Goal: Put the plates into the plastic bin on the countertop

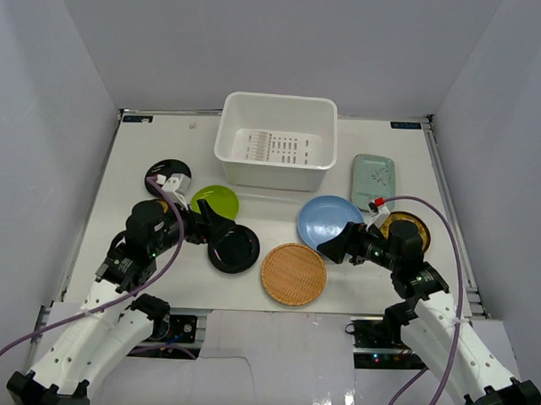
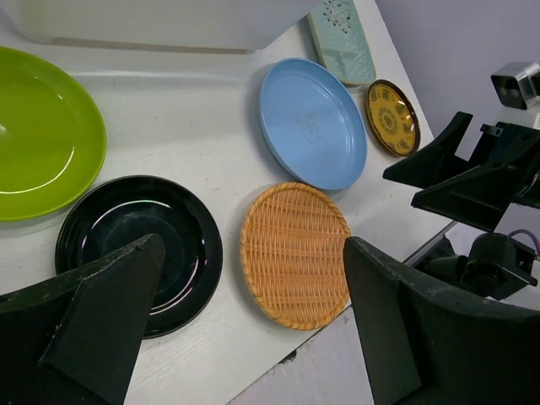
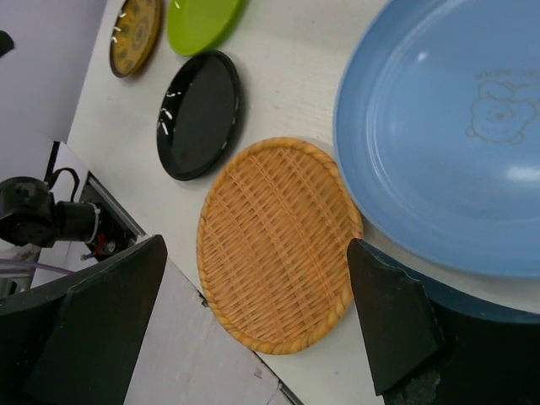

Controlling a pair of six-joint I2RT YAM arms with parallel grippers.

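white plastic bin (image 1: 271,174): stands at the middle of the desk's (image 1: 270,211) far edge. only its slotted bottom shows inside. every plate lies outside it, flat on the desk. grey walls (image 1: 51,115) close in the left, right and far sides.

round about:
- speckled green dish (image 1: 374,177), rectangular, just right of the bin, toward the far right corner.
- blue plate (image 1: 328,218), right of centre, in front of the bin's right end.
- woven plate (image 1: 294,273), middle of the near edge, just beside the blue plate.
- black plate (image 1: 235,251), just left of the woven plate.
- lime plate (image 1: 214,201), just beyond the black plate, in front of the bin's left end.
- yellow patterned plate (image 1: 410,230), near the right edge, partly covered by the right arm.
- second patterned plate (image 1: 158,174), near the left edge, mostly covered by the left arm. its yellow face shows clearly only in the right wrist view.

tools:
- left gripper (image 2: 253,245): fingers spread wide, holding nothing, over the black plate's far left rim.
- right gripper (image 3: 257,245): fingers spread wide, holding nothing, over the blue plate's near rim. cannot tell whether it touches.
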